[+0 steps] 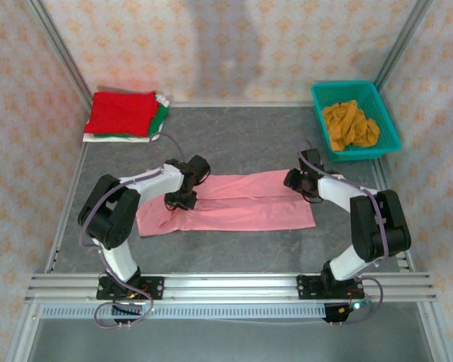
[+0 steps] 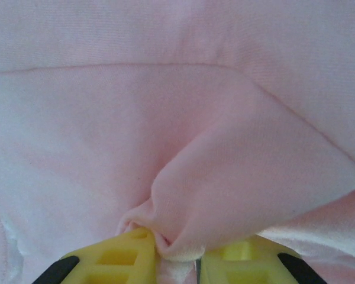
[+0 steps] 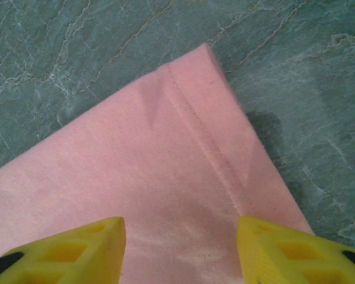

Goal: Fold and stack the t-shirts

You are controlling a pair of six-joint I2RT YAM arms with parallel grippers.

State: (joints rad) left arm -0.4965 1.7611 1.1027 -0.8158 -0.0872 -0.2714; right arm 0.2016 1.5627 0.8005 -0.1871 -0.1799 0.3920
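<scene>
Pink t-shirt, long axis left-right

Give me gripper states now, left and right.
Left gripper: closed, pinching a fold of the pink shirt.
Right gripper: open over the shirt's corner, holding nothing.

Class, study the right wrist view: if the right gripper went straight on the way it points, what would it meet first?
Most likely the soft pink cloth t-shirt, near its stitched corner: it lies straight ahead of the open right gripper, though depth is hard to judge.
</scene>
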